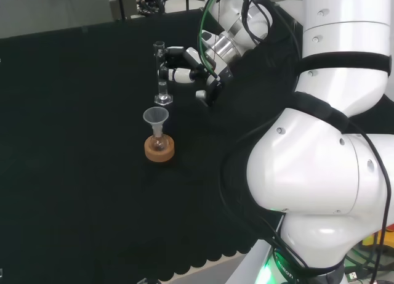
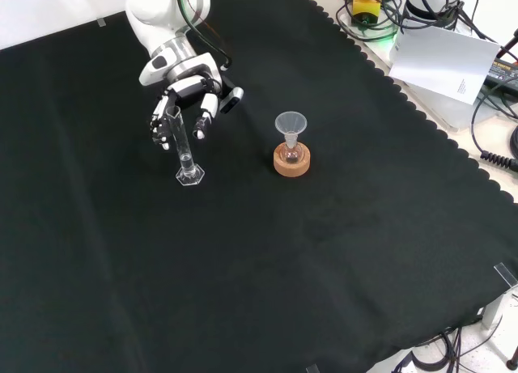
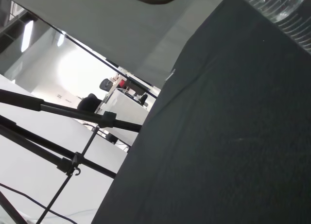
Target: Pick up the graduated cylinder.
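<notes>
The graduated cylinder point(image 1: 161, 81) point(image 2: 184, 150) is a slim clear tube on a hexagonal foot, standing upright on the black cloth. My hand point(image 1: 184, 65) point(image 2: 188, 90) is at its upper half, fingers point(image 2: 171, 126) hanging relaxed beside the tube and close to its rim. The thumb point(image 2: 230, 99) stands well apart from the tube. No finger is plainly curled round the glass, and the foot rests on the cloth. In the wrist view a ribbed clear glass edge point(image 3: 279, 8) shows close up over the cloth.
A small flask with a clear funnel point(image 1: 156, 117) point(image 2: 290, 124) in its neck sits on a cork ring point(image 1: 159, 150) point(image 2: 291, 164), some way from the cylinder. Cables and papers point(image 2: 445, 53) lie past the cloth's scalloped edge.
</notes>
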Robot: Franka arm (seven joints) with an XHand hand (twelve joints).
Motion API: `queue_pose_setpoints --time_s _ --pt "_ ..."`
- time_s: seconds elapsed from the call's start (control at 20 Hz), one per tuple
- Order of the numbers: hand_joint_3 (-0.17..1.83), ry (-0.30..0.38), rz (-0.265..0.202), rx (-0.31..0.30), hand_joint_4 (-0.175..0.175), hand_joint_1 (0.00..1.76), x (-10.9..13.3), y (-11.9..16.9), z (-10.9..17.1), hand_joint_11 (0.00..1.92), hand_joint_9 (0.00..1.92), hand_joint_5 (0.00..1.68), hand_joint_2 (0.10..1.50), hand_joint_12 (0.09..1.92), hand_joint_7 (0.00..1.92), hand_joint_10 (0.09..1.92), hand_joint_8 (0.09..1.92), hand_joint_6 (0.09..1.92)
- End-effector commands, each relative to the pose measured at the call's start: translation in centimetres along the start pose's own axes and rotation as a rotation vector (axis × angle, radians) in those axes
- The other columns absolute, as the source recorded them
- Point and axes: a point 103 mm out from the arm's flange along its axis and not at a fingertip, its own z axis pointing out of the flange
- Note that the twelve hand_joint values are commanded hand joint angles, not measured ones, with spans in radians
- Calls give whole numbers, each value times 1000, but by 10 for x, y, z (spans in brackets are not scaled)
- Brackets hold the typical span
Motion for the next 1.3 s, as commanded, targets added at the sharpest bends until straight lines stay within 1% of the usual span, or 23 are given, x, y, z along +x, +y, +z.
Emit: queue_pose_setpoints --time_s 0.05,0.2,0.55,0.7,0.95,1.3 --pt "-175 27 -7 2 -21 1069 -1 3 3 684 867 619 998 1094 568 383 594 506" --pt "-175 34 -11 12 -24 1071 -2 4 4 712 882 502 996 1084 558 369 600 532" --pt "-175 48 -31 14 -31 1069 -4 5 6 708 875 400 988 1079 520 360 594 498" --pt "-175 55 -32 8 -30 1070 -1 6 5 717 882 464 988 1084 527 362 603 521" --pt "-175 51 -27 12 -27 1087 1 10 12 809 949 622 1004 1030 590 350 624 565" --pt "-175 56 -28 11 -26 1092 -1 11 14 845 977 658 1013 1014 614 338 625 571"
